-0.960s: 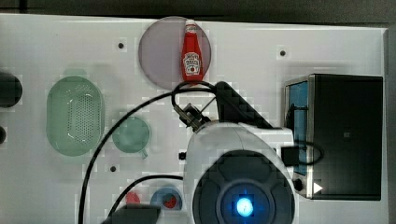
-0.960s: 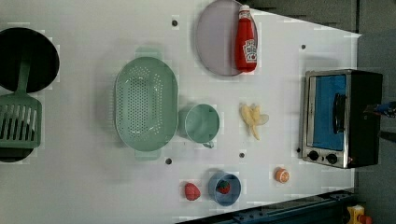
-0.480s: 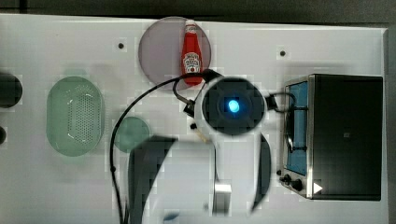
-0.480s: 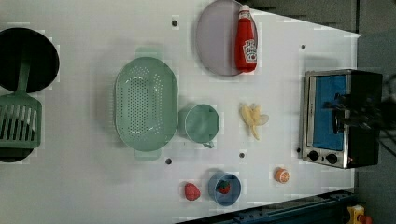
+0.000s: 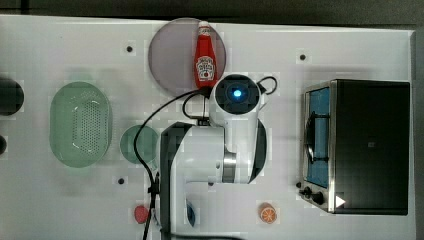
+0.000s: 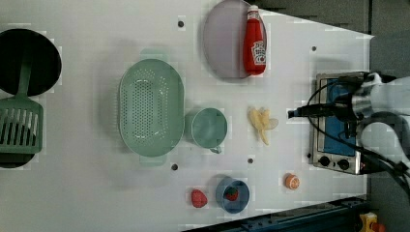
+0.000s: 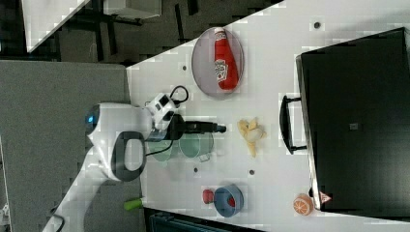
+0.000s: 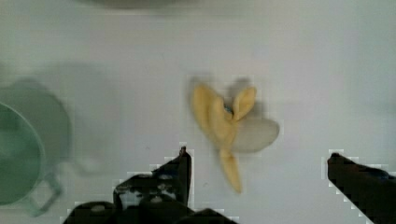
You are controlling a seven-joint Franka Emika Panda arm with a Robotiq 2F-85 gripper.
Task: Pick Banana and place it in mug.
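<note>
Evidently lining up a grab, the end effector (image 8: 256, 161) hangs spread wide above the pale yellow lumpy toy banana (image 8: 227, 128), which lies on the white surface (image 6: 96, 193) just beside the round teal-green mug (image 6: 209, 127).

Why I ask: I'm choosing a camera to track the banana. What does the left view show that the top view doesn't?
Left view: the banana, lying free beside the mug, and a green spatula. Top view: the blue light on the arm and the oven's black top. Both: the ketchup bottle, colander, mug, orange slice and arm.
</note>
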